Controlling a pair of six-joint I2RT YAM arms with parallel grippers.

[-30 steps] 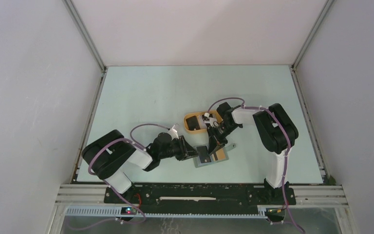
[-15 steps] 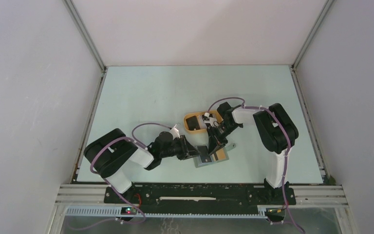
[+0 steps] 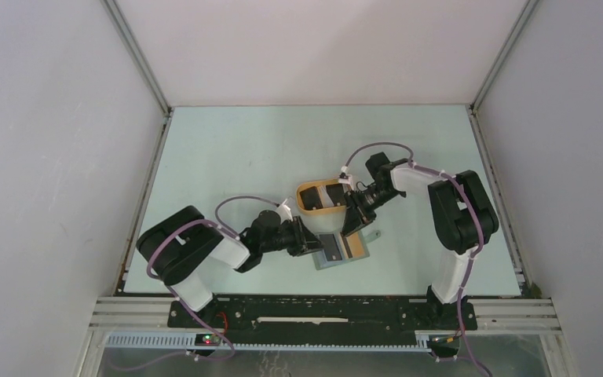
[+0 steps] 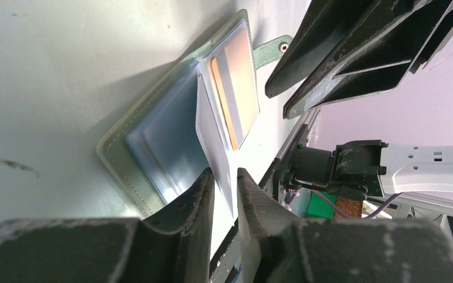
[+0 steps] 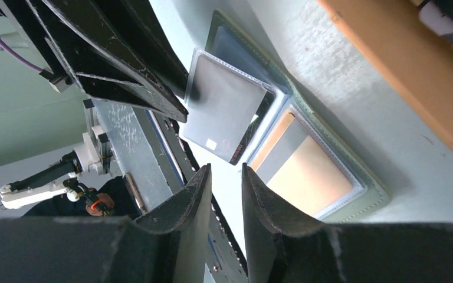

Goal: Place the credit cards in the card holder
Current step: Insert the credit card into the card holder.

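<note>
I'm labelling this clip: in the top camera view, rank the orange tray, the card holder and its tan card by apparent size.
1. orange tray and open card holder: about alike; the right arm covers the tray's end, so no ranking between them.
2. tan card: clearly smallest, within one half of the holder.

no word, number or brand could be read in any view. in the right wrist view the black card (image 5: 227, 112) at the card holder (image 5: 354, 203) bore a small white patch (image 5: 211, 143) near one corner and a faint line of reddish print along its edge, both too small to make out. the tan card (image 5: 312, 171) showed only a plain grey stripe.
</note>
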